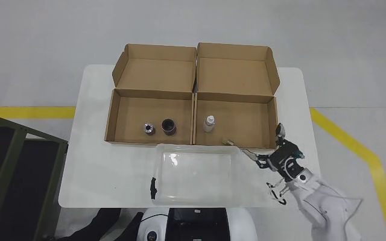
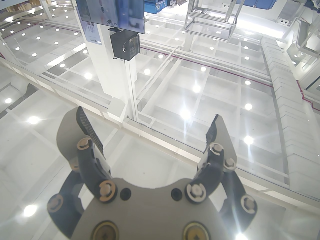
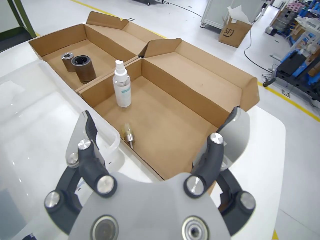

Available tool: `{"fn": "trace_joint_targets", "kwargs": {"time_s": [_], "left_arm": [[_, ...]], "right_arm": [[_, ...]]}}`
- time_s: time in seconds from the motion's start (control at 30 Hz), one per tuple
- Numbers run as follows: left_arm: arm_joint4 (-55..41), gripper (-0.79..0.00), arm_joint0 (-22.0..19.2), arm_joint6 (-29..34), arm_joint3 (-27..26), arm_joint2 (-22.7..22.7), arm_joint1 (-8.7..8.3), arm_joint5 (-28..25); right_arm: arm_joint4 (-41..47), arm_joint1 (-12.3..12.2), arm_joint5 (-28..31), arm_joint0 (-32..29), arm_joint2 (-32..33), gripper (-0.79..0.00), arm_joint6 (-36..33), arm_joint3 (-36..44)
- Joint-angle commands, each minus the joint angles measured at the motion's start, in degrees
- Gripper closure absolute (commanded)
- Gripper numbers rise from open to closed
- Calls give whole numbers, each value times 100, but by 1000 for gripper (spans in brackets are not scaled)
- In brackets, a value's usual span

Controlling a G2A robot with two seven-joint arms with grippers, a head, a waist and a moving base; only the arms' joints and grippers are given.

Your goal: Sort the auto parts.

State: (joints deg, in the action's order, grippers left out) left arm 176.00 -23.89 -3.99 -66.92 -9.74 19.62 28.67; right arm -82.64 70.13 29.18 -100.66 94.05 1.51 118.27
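White table (image 1: 90, 150) on a pale factory floor with yellow lines.

- Bottle box (image 1: 265, 108): open cardboard, lid folded back. Taken as the landmark.
- Spray bottle (image 3: 122, 87) stood upright on its floor, toward the side shared with the second box. It was clear with a white pump top. Its label had teal print too small to make out.
- Brass fitting (image 3: 128, 136) lay tilted on the same floor, against the wall nearest the robot.
- Second box (image 1: 129, 111) touched the bottle box side to side, also open. It held a dark sleeve (image 3: 83, 68) and a smaller cylinder (image 3: 67, 61), both upright and touching or nearly so.
- Clear bin (image 1: 163, 181) sat just beside the bottle box's near wall.
- Right gripper (image 3: 162, 113) hung over the bottle box's near wall. Jaws were spread wide with nothing between them, one finger above the bin's corner and the other toward the box's outer corner.
- Left gripper (image 2: 147, 113) pointed up at the ceiling lights (image 2: 185, 114), jaws apart and empty. Its place relative to the bottle box could not be told.
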Motion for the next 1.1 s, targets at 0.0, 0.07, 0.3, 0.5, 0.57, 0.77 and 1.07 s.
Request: {"fn": "trace_joint_targets", "kwargs": {"time_s": [0.0,0.07,0.3,0.5,0.57,0.77,1.07], "left_arm": [[0,-785,0,0,0,0,0,0],[0,-785,0,0,0,0,0,0],[0,-785,0,0,0,0,0,0],[0,-785,0,0,0,0,0,0],[0,-785,0,0,0,0,0,0],[0,-785,0,0,0,0,0,0],[0,-784,0,0,0,0,0,0]], "right_arm": [[-7,-5,-103,-99,103,-785,97,23],[-23,-7,-272,-236,227,-785,180,48],[124,-22,-506,-673,704,-785,372,47],[284,-32,-425,-974,963,-785,654,97],[290,-38,-358,-990,984,-785,683,95],[291,-38,-358,-990,984,-784,683,95],[290,-38,-358,-990,984,-785,683,95]]}}
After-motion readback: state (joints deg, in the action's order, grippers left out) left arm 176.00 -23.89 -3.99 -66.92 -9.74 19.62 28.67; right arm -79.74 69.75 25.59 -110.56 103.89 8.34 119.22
